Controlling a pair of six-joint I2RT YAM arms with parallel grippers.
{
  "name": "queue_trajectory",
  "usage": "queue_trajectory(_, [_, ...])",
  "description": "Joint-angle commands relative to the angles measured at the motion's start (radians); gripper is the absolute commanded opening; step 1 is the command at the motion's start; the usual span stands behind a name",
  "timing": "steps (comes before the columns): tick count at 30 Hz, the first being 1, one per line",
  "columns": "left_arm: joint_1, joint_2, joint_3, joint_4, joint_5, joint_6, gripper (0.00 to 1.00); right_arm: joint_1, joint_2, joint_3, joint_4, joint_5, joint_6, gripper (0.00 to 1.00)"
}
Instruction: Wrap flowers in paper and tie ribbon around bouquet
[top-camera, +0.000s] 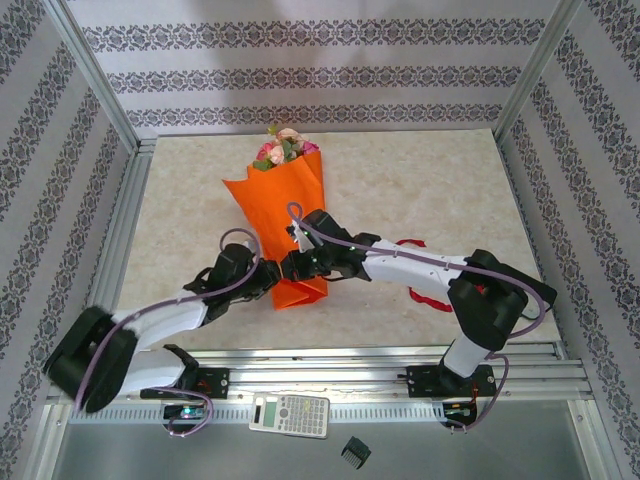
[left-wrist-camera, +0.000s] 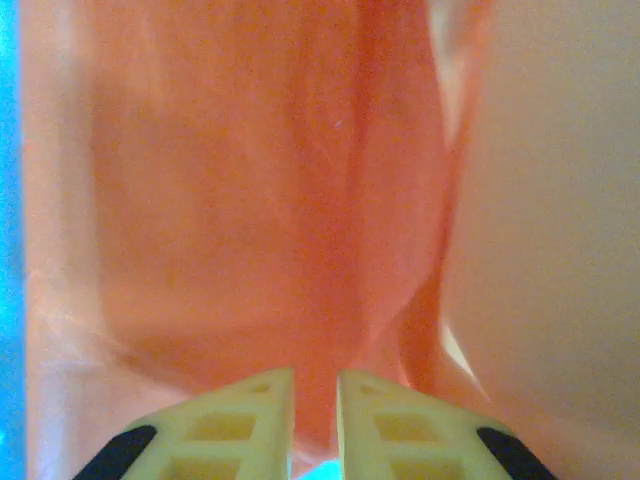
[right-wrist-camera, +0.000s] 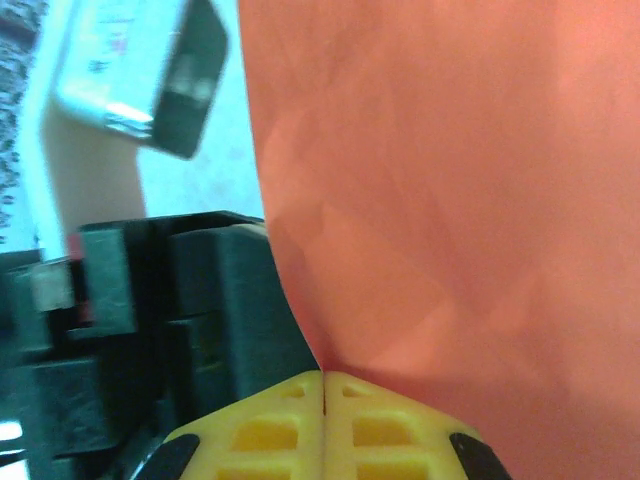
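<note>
The right pincer (right-wrist-camera: 323, 378) was clamped on an edge of the orange paper (right-wrist-camera: 450, 200); the left pincer (left-wrist-camera: 315, 378) stood barely parted against a paper fold, its grip unclear. Both arms reached low, elbows out, to the narrow near end of the bouquet (top-camera: 280, 215), with open bench (top-camera: 420, 190) lying either side of it.

No legible text anywhere

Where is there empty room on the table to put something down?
Two bare patches of table: the far right, between the bouquet and the right rail, and the left strip between the bouquet and the left rail. The front is crowded, where the left gripper and right gripper meet at the bouquet's narrow end, with the ribbon just right of them.
</note>
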Motion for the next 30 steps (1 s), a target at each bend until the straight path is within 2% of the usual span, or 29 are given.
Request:
queue_trajectory(1, [0.006, -0.226, 0.060, -0.265, -0.163, -0.025, 0.27, 0.006, 0.040, -0.022, 0.018, -0.029, 0.016, 0.00])
queue_trajectory(4, [0.030, -0.330, 0.055, -0.342, -0.184, -0.040, 0.41, 0.006, 0.057, -0.016, 0.021, -0.038, 0.019, 0.00])
queue_trajectory(7, [0.060, -0.337, 0.058, -0.342, -0.138, -0.051, 0.44, 0.006, 0.071, -0.012, 0.019, -0.040, 0.022, 0.00])
queue_trajectory(10, [0.062, -0.340, 0.087, -0.360, -0.143, -0.044, 0.47, 0.009, 0.078, -0.008, 0.017, -0.047, 0.021, 0.00])
queue_trajectory(12, [0.063, -0.336, 0.099, -0.356, -0.148, -0.030, 0.53, 0.011, 0.078, -0.005, 0.016, -0.052, 0.020, 0.00])
queue_trajectory(14, [0.081, -0.286, 0.111, -0.368, -0.111, -0.013, 0.57, 0.012, 0.080, -0.003, 0.017, -0.053, 0.018, 0.00])
queue_trajectory(16, [0.121, -0.193, 0.122, -0.363, -0.015, 0.017, 0.57, 0.016, 0.085, 0.002, 0.016, -0.060, 0.018, 0.00])
queue_trajectory(20, [0.148, -0.087, 0.115, -0.257, 0.012, 0.069, 0.59, 0.025, 0.099, 0.017, 0.014, -0.076, 0.017, 0.00])
queue_trajectory(23, [0.169, 0.009, 0.110, -0.166, 0.059, 0.096, 0.55, 0.032, 0.110, 0.025, 0.021, -0.085, 0.021, 0.00])
queue_trajectory(26, [0.172, 0.082, 0.120, -0.156, 0.085, 0.148, 0.45, 0.034, 0.122, 0.040, 0.025, -0.100, 0.025, 0.00])
queue_trajectory(28, [0.175, 0.105, 0.115, -0.172, 0.076, 0.190, 0.34, 0.034, 0.129, 0.050, 0.021, -0.116, 0.024, 0.00])
queue_trajectory(30, [0.181, 0.120, 0.102, -0.179, 0.072, 0.231, 0.16, 0.034, 0.130, 0.059, 0.012, -0.124, 0.024, 0.00])
